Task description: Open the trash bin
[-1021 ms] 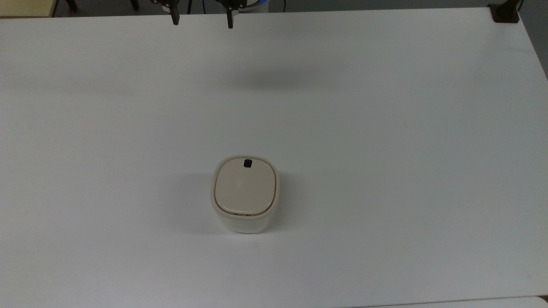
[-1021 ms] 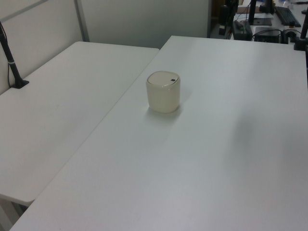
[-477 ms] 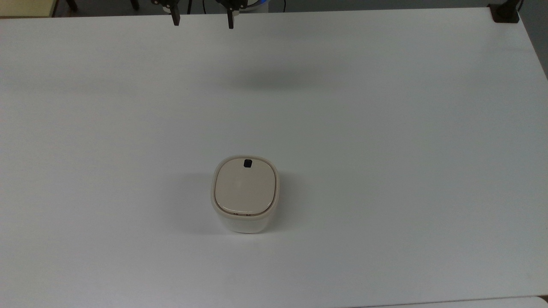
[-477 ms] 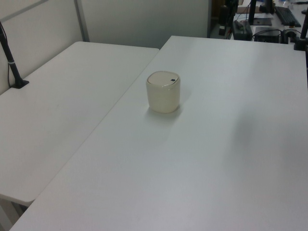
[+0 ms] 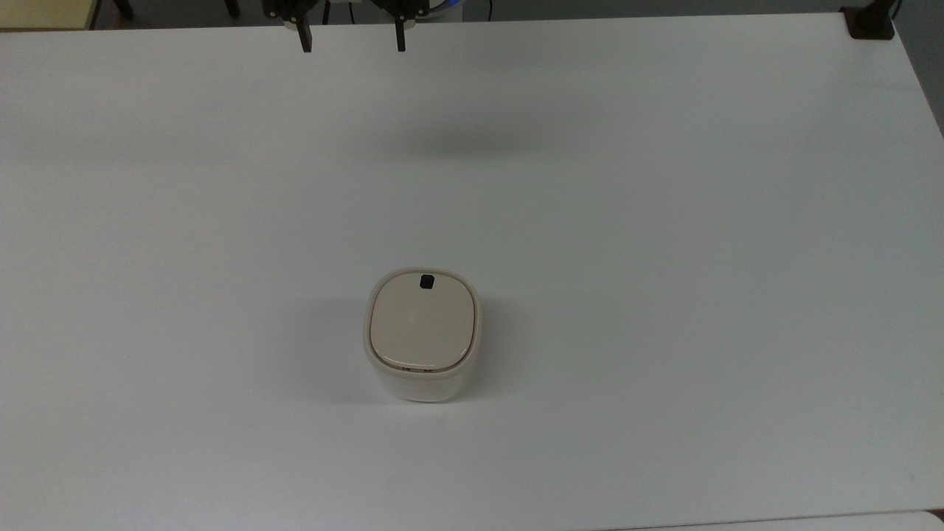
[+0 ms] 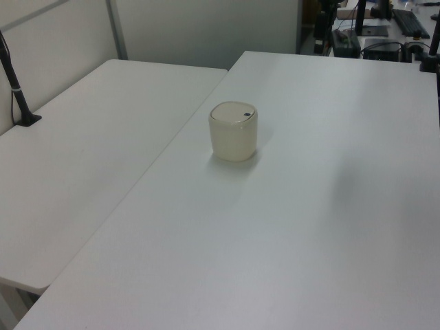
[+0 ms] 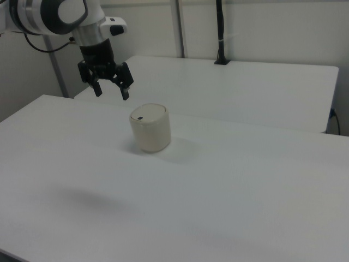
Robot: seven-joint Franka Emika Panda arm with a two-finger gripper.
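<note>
The trash bin [image 5: 421, 335] is a small cream-white rounded-square tub standing near the middle of the white table [image 5: 664, 221]. Its flat beige lid [image 5: 420, 323] lies closed, with a small black button [image 5: 426, 281] near the lid's far edge in the top view. The bin also appears in the left view [image 6: 233, 132] and the right view [image 7: 150, 127]. My gripper [image 5: 353, 44] hangs open at the top edge of the top view, far from the bin. In the right view the gripper [image 7: 111, 93] floats high above the table, up and to the left of the bin, holding nothing.
A second white table [image 6: 82, 151] adjoins on the left view's left, with a black post [image 6: 17, 86] clamped on it. A black clamp [image 5: 869, 22] sits at the top view's top right corner. Desks with equipment [image 6: 385, 31] stand behind the left view's far edge.
In the top view the gripper's fingertips have edged slightly down and to the right. The bin has not moved and its lid stays closed.
</note>
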